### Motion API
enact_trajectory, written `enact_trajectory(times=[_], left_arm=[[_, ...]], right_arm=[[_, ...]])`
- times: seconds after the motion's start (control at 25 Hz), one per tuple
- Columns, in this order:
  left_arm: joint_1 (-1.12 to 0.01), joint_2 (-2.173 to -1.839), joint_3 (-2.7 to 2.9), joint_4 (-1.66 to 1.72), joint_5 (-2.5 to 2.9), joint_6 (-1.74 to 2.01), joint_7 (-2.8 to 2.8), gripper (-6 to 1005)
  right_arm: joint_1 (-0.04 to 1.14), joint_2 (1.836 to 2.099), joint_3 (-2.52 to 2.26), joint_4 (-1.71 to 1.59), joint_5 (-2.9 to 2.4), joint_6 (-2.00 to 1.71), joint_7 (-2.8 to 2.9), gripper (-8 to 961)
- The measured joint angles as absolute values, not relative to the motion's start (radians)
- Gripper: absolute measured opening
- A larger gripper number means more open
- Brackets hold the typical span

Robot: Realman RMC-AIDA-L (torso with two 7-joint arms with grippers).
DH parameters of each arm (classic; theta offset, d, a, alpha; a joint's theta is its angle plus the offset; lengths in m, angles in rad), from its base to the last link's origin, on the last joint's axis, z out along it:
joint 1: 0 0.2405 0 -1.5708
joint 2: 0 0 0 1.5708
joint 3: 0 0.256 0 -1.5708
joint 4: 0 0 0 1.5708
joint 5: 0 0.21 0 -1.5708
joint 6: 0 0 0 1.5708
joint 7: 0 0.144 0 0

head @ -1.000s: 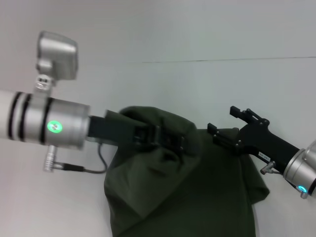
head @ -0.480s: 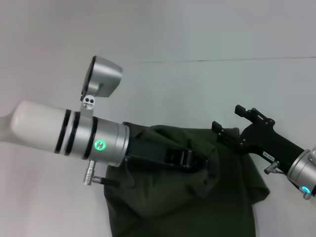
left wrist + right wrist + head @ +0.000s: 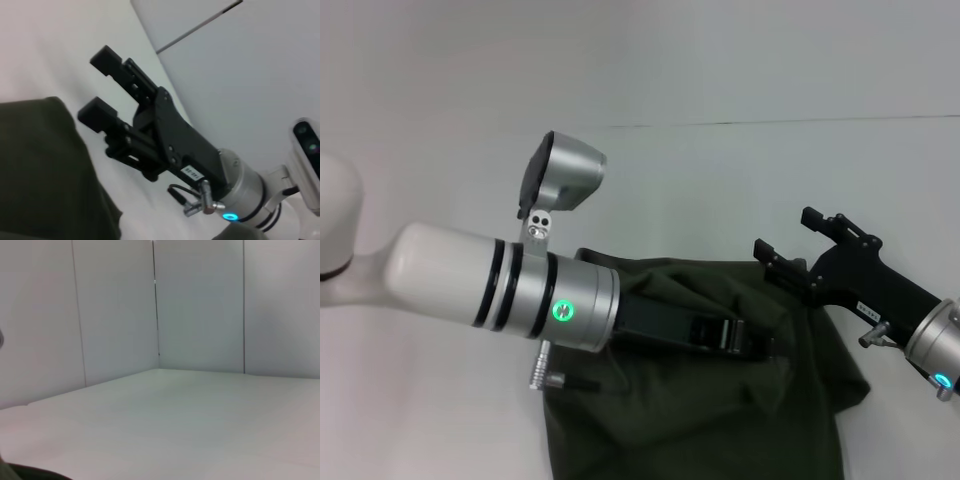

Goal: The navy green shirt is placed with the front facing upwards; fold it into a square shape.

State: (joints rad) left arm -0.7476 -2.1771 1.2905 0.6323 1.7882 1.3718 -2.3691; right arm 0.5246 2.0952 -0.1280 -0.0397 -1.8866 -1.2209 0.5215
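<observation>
The navy green shirt (image 3: 720,420) lies bunched on the white table at the lower middle of the head view, with no lettering showing. My left arm reaches across it from the left. The left gripper (image 3: 752,345) is sunk in the cloth near the shirt's right side, shut on a fold of fabric it has drawn over. My right gripper (image 3: 790,236) hovers at the shirt's upper right edge, open and empty. The left wrist view shows the right gripper (image 3: 99,84) with its fingers (image 3: 106,54) spread, beside the shirt (image 3: 45,170). A sliver of shirt (image 3: 20,473) shows in the right wrist view.
The white table (image 3: 740,170) stretches behind and to both sides of the shirt, ending at a seam where pale wall panels (image 3: 200,305) begin. A cable (image 3: 582,382) hangs from the left wrist above the cloth.
My left arm has swung right and down across the shirt, pulling the held fold toward its right side. The right gripper has drifted slightly right and stays open.
</observation>
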Motion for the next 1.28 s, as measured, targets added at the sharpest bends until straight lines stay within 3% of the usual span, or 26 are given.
enact_trajectory(times=[0.36,0.48,0.64,0.8,1.12,1.28], left_arm=[[-0.737,-2.176,1.322,0.592,1.712,1.364,-2.281,62],[-0.732,-2.172,1.329,0.592,1.709,1.382,-2.244,109],[-0.720,-2.168,1.316,0.600,1.707,1.399,-2.214,326],[-0.702,-2.164,1.284,0.622,1.707,1.413,-2.186,468],[-0.560,-2.162,0.987,0.737,1.706,1.615,-1.850,773],[-0.504,-2.156,0.922,0.739,1.706,1.667,-1.723,836]], right_arm=[[0.527,2.095,-0.117,-0.044,-1.885,-1.223,0.522,860],[0.528,2.095,-0.116,-0.045,-1.885,-1.223,0.521,860],[0.531,2.095,-0.116,-0.046,-1.885,-1.223,0.521,860],[0.527,2.095,-0.107,-0.046,-1.885,-1.240,0.525,859],[0.490,2.087,-0.141,-0.186,-1.896,-1.480,0.856,859],[0.472,2.088,-0.256,-0.361,-1.898,-1.615,1.111,859]])
